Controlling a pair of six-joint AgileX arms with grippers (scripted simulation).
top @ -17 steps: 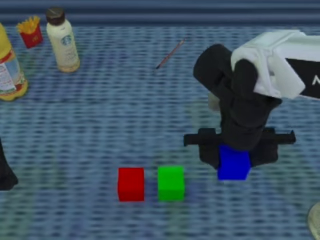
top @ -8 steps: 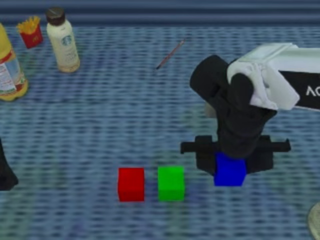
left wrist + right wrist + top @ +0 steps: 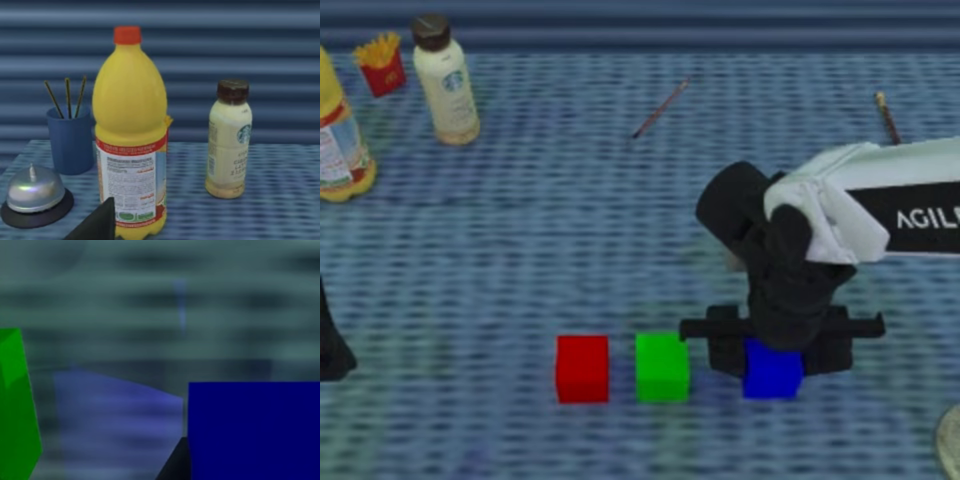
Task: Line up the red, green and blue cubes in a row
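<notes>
The right gripper pinches the blue cube between its jaws, low over the surface. Beside the jaws, apart from them toward the left, sits the green cube, with the red cube just beyond it. To finish well, I judge the blue should be lowered level with those 2, matching their gap, and released squarely without nudging green. The left arm is parked at the left edge; I cannot tell its jaws.
</notes>
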